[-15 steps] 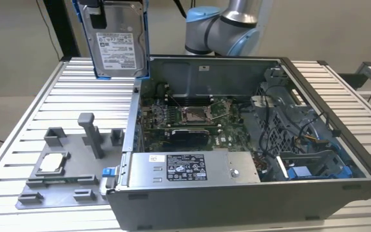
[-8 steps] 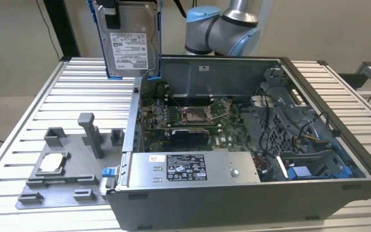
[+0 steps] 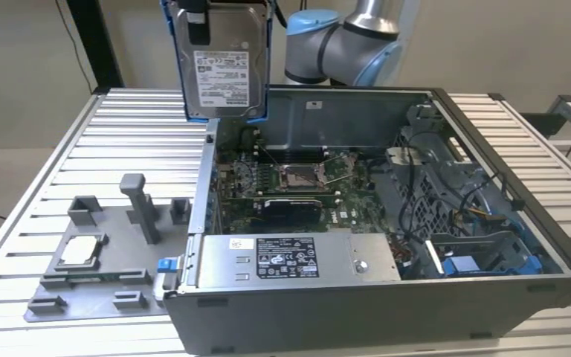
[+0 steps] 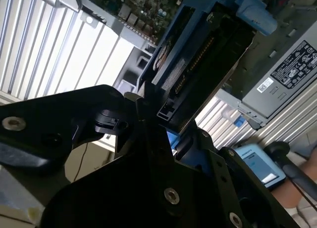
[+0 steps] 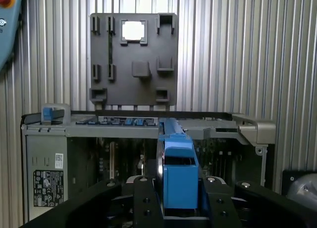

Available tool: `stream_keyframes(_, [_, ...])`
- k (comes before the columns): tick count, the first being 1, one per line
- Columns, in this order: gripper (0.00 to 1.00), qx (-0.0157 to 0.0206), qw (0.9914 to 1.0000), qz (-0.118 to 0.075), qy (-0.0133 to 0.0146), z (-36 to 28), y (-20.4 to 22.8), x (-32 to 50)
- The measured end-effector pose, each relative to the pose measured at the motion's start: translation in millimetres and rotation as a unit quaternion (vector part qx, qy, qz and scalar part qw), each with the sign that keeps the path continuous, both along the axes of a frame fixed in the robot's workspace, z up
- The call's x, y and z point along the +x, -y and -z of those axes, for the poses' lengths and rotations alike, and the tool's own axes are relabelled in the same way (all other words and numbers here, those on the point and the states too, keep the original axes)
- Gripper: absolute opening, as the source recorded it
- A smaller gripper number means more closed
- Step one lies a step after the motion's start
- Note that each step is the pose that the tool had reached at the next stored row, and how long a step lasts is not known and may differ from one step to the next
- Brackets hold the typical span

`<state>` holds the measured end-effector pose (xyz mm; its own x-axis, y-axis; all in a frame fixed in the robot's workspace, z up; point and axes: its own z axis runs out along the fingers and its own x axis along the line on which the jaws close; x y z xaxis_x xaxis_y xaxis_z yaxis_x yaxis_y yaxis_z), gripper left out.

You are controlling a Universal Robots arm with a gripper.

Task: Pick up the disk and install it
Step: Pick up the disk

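The disk [image 3: 222, 71], a silver-grey drive with a white label in a bright blue frame, hangs upright in the air above the far corner of the open computer case [image 3: 523, 223], on the exterior view's left. My gripper [image 3: 216, 21] is shut on its upper end, one black finger lying over the labelled face. In the first wrist view the blue frame of the disk [image 5: 178, 174] stands edge-on between my two black fingers [image 5: 146, 198], above the case's inside. In the second wrist view the disk [image 4: 198, 55] juts out from my gripper [image 4: 166, 116], connector end showing.
A grey fixture plate [image 3: 97, 286] lies on the slatted table beside the case, with a small square silver chip [image 3: 79, 249] and upright posts [image 3: 137, 204]. Inside the case are the motherboard [image 3: 300, 178], a grey labelled power box [image 3: 285, 260] and a blue bay [image 3: 484, 264].
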<state>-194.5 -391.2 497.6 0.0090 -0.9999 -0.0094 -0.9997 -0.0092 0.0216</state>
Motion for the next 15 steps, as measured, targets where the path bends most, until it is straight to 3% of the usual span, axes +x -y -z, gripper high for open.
stream_keyframes(15, [0.0,0.0,1.0,0.0,0.0,0.0,0.0,47.6])
